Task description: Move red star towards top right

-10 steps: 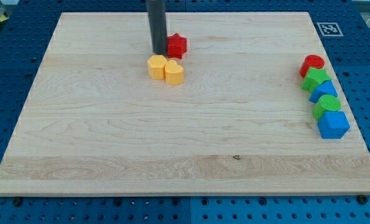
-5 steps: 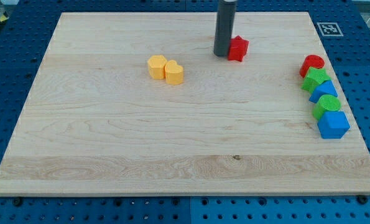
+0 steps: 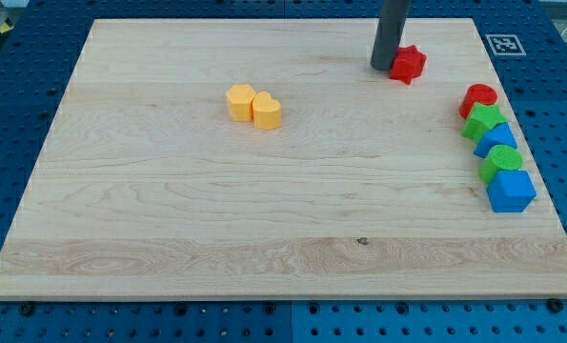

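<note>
Where rod stands upright near board's top-right corner: my tip (image 3: 384, 68) touching red star (image 3: 408, 64), left side; no pincer fitted.

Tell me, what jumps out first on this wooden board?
A dark rod comes down near the view's top right, my tip pressed against the left side of a red star. Down the right edge runs a tight column of red, green and blue blocks. Two yellow blocks sit together left of centre.

My tip (image 3: 382, 68) down, rod upright
</note>
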